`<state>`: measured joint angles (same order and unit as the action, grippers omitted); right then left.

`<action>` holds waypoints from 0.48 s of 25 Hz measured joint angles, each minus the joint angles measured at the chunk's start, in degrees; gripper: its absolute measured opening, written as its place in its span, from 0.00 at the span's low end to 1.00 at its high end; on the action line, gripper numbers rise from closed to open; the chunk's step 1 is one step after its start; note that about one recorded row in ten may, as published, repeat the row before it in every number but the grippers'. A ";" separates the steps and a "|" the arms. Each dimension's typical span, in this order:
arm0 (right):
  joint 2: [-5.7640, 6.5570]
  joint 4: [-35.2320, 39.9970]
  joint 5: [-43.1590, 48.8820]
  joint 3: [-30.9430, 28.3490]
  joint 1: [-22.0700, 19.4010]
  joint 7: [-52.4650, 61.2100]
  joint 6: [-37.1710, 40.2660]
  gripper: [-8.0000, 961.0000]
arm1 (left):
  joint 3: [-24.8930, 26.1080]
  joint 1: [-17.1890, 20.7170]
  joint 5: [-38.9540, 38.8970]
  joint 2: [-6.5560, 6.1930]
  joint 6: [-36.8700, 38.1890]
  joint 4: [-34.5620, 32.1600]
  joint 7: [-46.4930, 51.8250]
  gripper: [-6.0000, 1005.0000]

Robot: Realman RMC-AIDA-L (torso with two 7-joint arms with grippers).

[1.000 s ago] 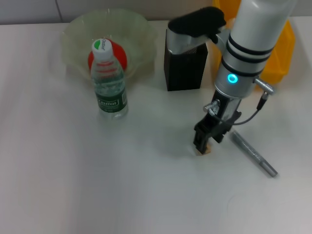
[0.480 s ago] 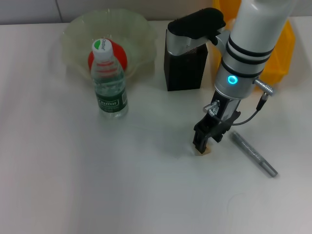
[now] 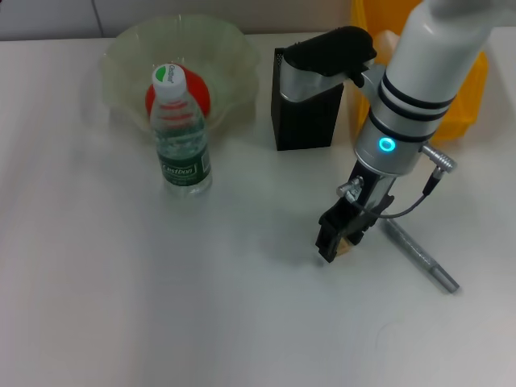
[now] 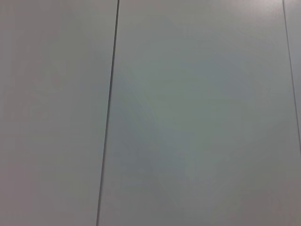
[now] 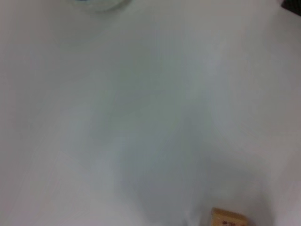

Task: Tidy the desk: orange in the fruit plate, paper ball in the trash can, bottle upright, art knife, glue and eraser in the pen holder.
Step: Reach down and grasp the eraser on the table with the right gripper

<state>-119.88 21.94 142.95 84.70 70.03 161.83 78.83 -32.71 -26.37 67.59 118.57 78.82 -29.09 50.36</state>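
Eraser (image 3: pixel 347 244): small tan block between the part-open dark fingers of the right gripper (image 3: pixel 339 238), at or just above the white tabletop (image 3: pixel 121 306); contact with the surface cannot be told. The right wrist view shows it as a tan block (image 5: pixel 227 218) at the frame edge.
Right gripper: near the tabletop, in front of the pen holder (image 3: pixel 305 109), fingers part open around the eraser.
Left gripper: not visible; its wrist camera shows only a plain grey panel.
Grey pen-like tool (image 3: pixel 419 255): lying flat just beside the right gripper.
Bottle (image 3: pixel 179 133): upright, in front of the fruit plate (image 3: pixel 129 56).
Orange (image 3: pixel 201 97): in the fruit plate, behind the bottle.
Trash can (image 3: pixel 472 89): behind the right arm, beside the pen holder.
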 joint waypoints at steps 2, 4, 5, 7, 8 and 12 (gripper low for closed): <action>0.00 0.01 0.00 0.13 -0.05 0.00 -0.07 0.53 | -0.03 0.00 0.00 0.00 0.01 0.01 0.00 0.71; 0.00 0.03 -0.01 0.25 -0.10 0.01 -0.16 0.53 | -0.05 0.00 0.00 0.01 0.06 0.04 0.00 0.71; 0.00 0.05 -0.01 0.25 -0.12 0.00 -0.19 0.53 | -0.05 0.01 0.00 0.03 0.07 0.07 0.00 0.71; 0.00 0.10 -0.02 0.45 -0.13 0.00 -0.32 0.53 | -0.07 0.03 0.00 0.07 0.09 0.17 0.00 0.71; 0.00 0.24 -0.02 0.67 -0.14 0.01 -0.62 0.53 | -0.08 0.01 0.00 0.09 0.10 0.33 0.00 0.71; 0.00 0.74 -0.02 0.78 -0.28 0.01 -1.14 0.53 | -0.08 -0.03 0.00 0.09 0.11 0.67 -0.03 0.71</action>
<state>-119.88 22.68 142.93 85.48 69.76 161.83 77.69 -32.79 -26.40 67.59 118.66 78.93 -28.43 50.32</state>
